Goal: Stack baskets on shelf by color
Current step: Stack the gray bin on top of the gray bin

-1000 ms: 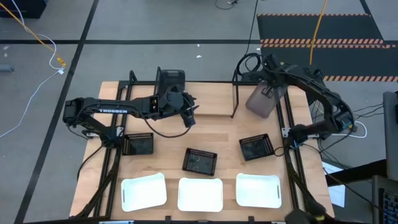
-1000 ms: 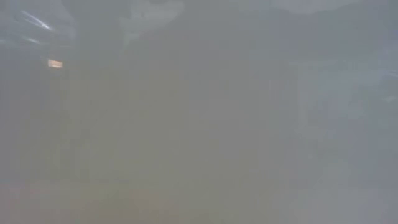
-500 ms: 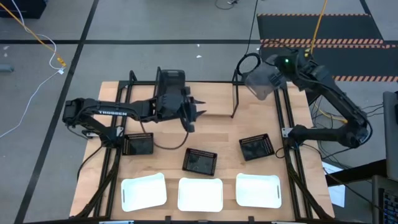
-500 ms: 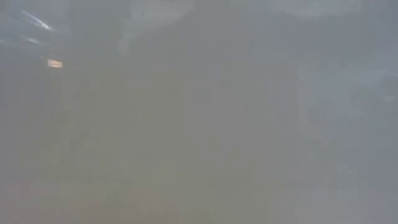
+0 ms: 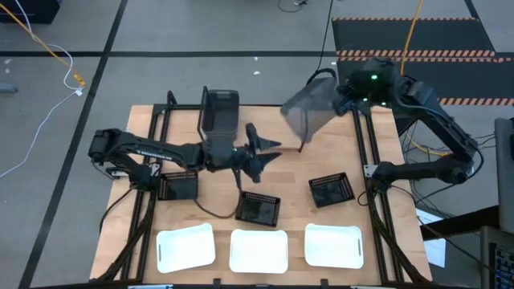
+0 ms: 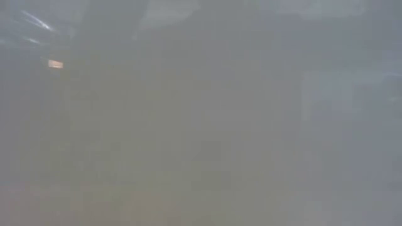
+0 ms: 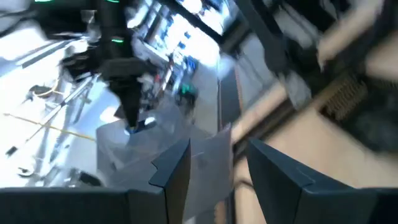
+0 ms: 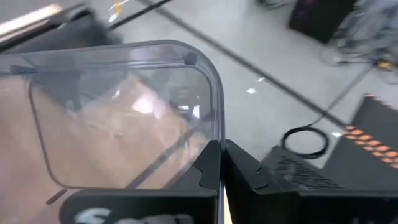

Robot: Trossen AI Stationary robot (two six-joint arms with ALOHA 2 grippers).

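Note:
My right gripper (image 5: 336,101) (image 8: 219,163) is shut on a see-through grey basket (image 5: 306,115) (image 8: 124,112), held in the air over the table's far edge by the shelf's right rod (image 5: 303,132). A dark grey basket (image 5: 218,112) stands on the shelf. My left gripper (image 5: 263,151) (image 7: 217,171) hovers open over the table's middle, right of that basket and pointing toward the held one (image 7: 155,152). Three black mesh baskets (image 5: 178,186) (image 5: 259,209) (image 5: 331,190) and three white ones (image 5: 185,246) (image 5: 259,250) (image 5: 333,245) rest on the table. The low view shows only haze. My right gripper pinches the grey basket's rim wall (image 8: 214,140) between its two fingers (image 8: 205,168), beside a rounded corner. The fingers come from the table's right side. The basket is lifted clear and tilted, its open side turned toward the wrist.
Black arm frames run along the table's left side (image 5: 144,201) and right side (image 5: 373,201). Cables (image 5: 321,79) lie on the floor beyond the far edge. Bare wood (image 5: 281,172) shows between the shelf and the mesh baskets.
My right gripper has carried the grey basket from the table's far right corner leftward along the far edge, toward the shelf, and the basket has tipped over on the way. My left gripper has swung toward the table's right and slightly nearer, turning as it went.

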